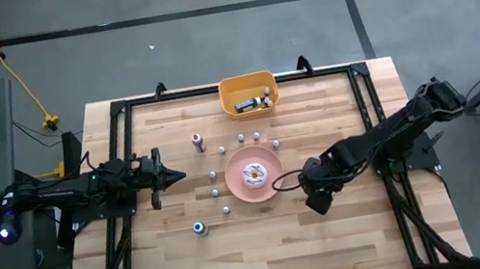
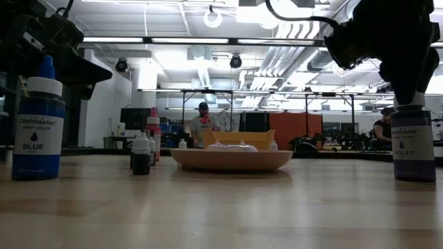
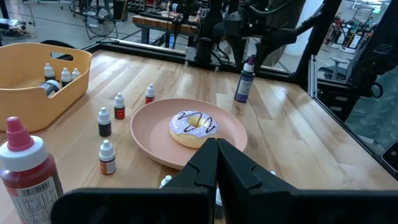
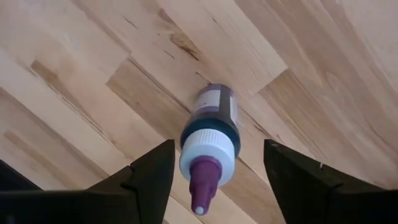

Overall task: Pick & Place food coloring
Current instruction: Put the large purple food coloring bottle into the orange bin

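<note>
A violet food coloring bottle [image 4: 212, 118] with a white collar and purple tip stands upright on the wooden table, right of the pink plate [image 1: 273, 184]. My right gripper [image 4: 217, 152] hangs right above it, pointing down and open, a finger on either side of the cap and clear of it. In the low view that bottle [image 2: 414, 142] stands under the gripper [image 2: 410, 88]. More food coloring bottles stand around the plate: a blue one [image 1: 199, 227], a red one [image 1: 198, 142] and several tiny ones [image 1: 241, 138]. My left gripper [image 1: 178, 174] waits shut at the table's left.
The pink plate holds a doughnut [image 1: 254, 174]. An orange bin [image 1: 249, 94] at the far edge holds a few bottles. A black frame [image 1: 367, 103] runs along the table's edges. Bare wood lies near the table's front edge.
</note>
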